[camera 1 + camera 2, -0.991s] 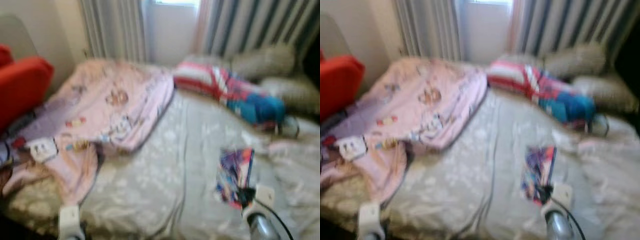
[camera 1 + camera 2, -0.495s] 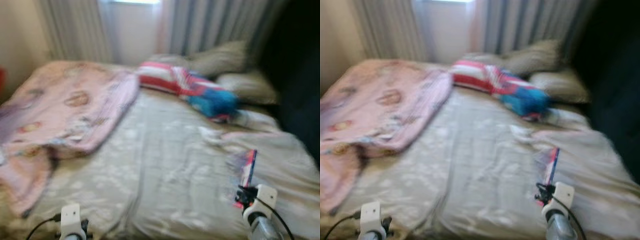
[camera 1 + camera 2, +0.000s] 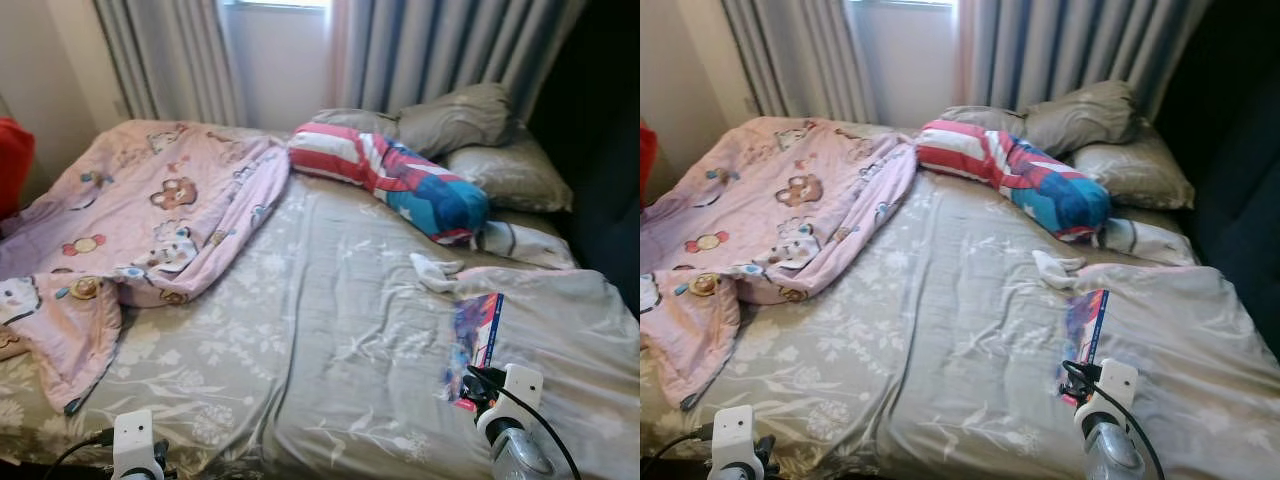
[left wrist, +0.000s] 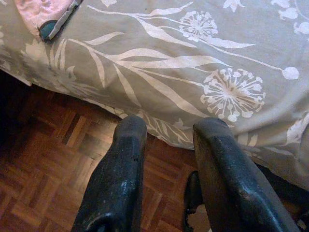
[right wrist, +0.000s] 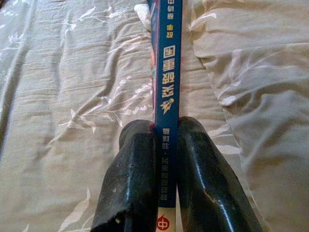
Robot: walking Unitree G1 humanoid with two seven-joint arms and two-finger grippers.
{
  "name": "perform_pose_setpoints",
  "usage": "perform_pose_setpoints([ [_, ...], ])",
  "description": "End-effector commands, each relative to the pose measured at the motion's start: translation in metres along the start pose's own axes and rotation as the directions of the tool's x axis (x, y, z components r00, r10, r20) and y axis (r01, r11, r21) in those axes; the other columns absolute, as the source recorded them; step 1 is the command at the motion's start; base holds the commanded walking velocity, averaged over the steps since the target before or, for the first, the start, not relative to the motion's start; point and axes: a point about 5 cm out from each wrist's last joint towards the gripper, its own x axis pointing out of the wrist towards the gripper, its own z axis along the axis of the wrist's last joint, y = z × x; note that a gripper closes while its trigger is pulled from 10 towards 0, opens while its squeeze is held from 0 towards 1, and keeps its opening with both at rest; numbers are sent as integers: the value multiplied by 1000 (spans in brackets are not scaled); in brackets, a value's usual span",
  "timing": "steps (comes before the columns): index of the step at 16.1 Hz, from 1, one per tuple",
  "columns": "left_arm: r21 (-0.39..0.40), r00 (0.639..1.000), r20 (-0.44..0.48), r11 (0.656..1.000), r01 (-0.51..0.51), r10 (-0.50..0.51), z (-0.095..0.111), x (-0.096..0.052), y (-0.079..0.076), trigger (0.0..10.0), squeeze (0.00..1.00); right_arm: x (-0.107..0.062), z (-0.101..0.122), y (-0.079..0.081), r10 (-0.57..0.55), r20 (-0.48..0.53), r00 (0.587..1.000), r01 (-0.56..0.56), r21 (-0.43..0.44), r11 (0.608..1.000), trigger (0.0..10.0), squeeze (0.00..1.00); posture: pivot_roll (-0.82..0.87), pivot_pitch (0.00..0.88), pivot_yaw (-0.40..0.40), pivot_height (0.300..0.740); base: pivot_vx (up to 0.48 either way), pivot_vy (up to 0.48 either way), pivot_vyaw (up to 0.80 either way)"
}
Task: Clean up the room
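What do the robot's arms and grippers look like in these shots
Each gripper, left and right, has two long, rounded black fingers with scuffed, glossy surfaces. The silver arms end in white boxy wrist modules, with thin black cables looping beside them.

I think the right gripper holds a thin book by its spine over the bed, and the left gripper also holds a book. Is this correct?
Not entirely. The left gripper holds nothing: in the left wrist view its fingers stand apart, empty, at the edge of the bed. The right gripper does clamp the thin book by its spine over the bed.

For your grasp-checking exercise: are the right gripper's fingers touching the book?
Touching. Right wrist view: both fingers press the blue spine of the book.
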Motion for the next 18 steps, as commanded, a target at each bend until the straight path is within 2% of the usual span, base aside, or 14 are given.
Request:
perform_pose_setpoints([
  [1, 1, 1000, 5, 1000, 14, -14, 0, 0, -4, 10000, 0, 4, 15, -1, -3, 47, 999, 3, 0, 1000, 10000, 0, 132, 42, -65, 740, 0, 0, 0],
  [10, 13, 1000, -4, 1000, 18, -18, -3, -1, -4, 10000, 0, 4, 11, 4, 11, 34, 999, -10, -14, 1000, 10000, 0, 137, 69, -61, 740, 0, 0, 0],
  [15, 23, 1000, 0, 1000, 14, -14, -3, -1, -1, 10000, 0, 4, 12, 1, -1, 38, 999, 2, -12, 1000, 10000, 0, 137, 77, -55, 740, 0, 0, 0],
  [18, 24, 1000, 5, 1000, 16, -16, -2, -1, -1, 10000, 0, 4, 12, 0, -5, 40, 999, 5, -12, 1000, 10000, 0, 134, 79, -51, 740, 0, -266, 0],
])
